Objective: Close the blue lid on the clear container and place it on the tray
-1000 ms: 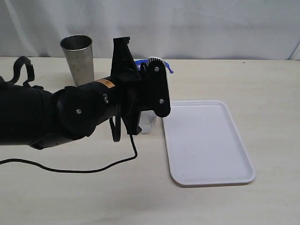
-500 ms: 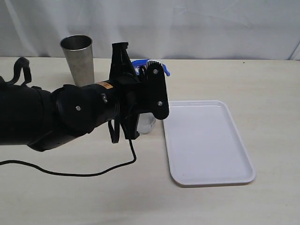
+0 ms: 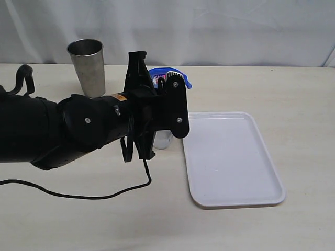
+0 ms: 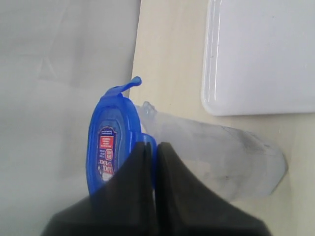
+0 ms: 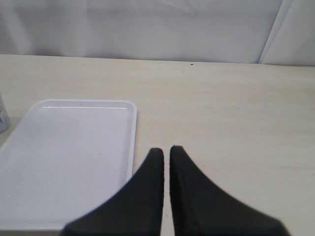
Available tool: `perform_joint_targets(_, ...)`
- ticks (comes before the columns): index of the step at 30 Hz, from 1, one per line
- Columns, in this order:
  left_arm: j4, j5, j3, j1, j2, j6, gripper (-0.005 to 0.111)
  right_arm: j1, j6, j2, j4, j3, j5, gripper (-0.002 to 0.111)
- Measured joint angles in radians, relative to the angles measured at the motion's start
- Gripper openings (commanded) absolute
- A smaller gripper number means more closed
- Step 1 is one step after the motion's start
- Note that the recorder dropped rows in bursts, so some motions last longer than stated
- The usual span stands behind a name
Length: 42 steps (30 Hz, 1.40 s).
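The clear container (image 4: 216, 157) stands upright on the table just left of the tray (image 3: 230, 157), mostly hidden behind my left arm in the exterior view, where only its base (image 3: 163, 138) shows. The blue lid (image 4: 110, 142) sits at its mouth, also seen as the blue lid (image 3: 168, 73) above the arm. My left gripper (image 4: 153, 145) is shut on a side flap of the lid. Another flap (image 4: 129, 84) sticks out free. My right gripper (image 5: 166, 149) is shut on nothing, hovering over the table beside the tray (image 5: 64, 157).
A steel tumbler (image 3: 88, 65) stands at the back left. A black cable (image 3: 104, 194) trails over the table in front of my left arm. A white curtain backs the table.
My left gripper has shifted slightly, and the blue lid has moved a little left and sits flatter over the container's mouth. The tray and tumbler have not moved.
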Motion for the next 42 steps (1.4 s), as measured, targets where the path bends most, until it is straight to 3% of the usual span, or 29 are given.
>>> perform_joint_targets(7, -0.084, -0.035, 0.0, 0.0, 0.0, 0.118, 0.0, 0.0, 0.0, 0.0, 0.0, 0.0, 0.0, 0.005)
perform_joint_targets(42, -0.085, -0.033, 0.0, 0.0, 0.0, 0.12, 0.0, 0.0, 0.0, 0.0, 0.0, 0.0, 0.0, 0.005)
